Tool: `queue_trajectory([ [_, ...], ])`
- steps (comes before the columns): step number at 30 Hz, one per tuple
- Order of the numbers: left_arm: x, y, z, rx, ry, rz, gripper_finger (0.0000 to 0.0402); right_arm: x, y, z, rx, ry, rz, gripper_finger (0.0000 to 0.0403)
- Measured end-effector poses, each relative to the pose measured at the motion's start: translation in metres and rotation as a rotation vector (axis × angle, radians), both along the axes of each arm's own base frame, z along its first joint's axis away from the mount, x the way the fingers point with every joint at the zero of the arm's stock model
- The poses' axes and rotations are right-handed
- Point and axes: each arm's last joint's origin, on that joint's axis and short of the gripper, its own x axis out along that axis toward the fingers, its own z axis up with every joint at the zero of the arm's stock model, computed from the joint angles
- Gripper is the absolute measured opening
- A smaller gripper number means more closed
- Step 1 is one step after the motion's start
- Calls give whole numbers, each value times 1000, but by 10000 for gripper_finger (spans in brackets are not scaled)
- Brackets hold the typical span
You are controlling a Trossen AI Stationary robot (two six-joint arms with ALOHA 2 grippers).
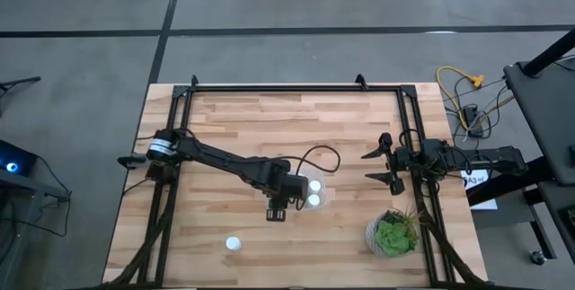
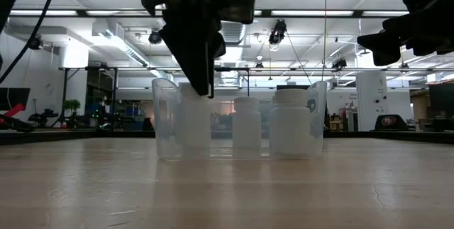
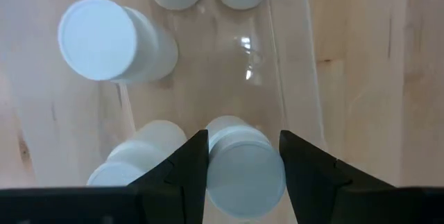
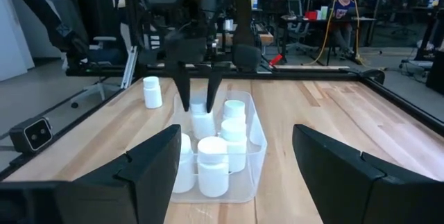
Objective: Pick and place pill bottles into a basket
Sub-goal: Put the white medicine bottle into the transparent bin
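The left pincer (image 3: 239,161) is clamped on a pill bottle (image 3: 244,167) inside the clear basket (image 4: 255,141) at mid-counter (image 1: 269,119) among four other bottles, one bottle (image 1: 234,244) stands apart outside, and the right pincer (image 1: 388,164) waits open.

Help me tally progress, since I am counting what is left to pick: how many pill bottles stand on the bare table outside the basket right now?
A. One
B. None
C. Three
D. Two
A. The high view shows a single pill bottle alone on the wood near the table's front edge, away from the basket; the right wrist view shows the same lone bottle beside the tub.
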Motion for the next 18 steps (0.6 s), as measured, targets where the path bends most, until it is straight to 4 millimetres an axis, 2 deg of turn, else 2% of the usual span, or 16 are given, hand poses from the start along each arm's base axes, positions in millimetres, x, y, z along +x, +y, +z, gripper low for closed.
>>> queue_trajectory([
  [8, 1, -1, -10, -18, -31, 19, 140, 0, 0, 0, 4, 1, 0, 265],
  [14, -4, 0, -20, -9, 13, 22, 179, 0, 0, 0, 1, 0, 0, 265],
  [18, -4, 0, -21, -20, 15, 18, 185, 0, 0, 0, -2, -1, 0, 265],
])
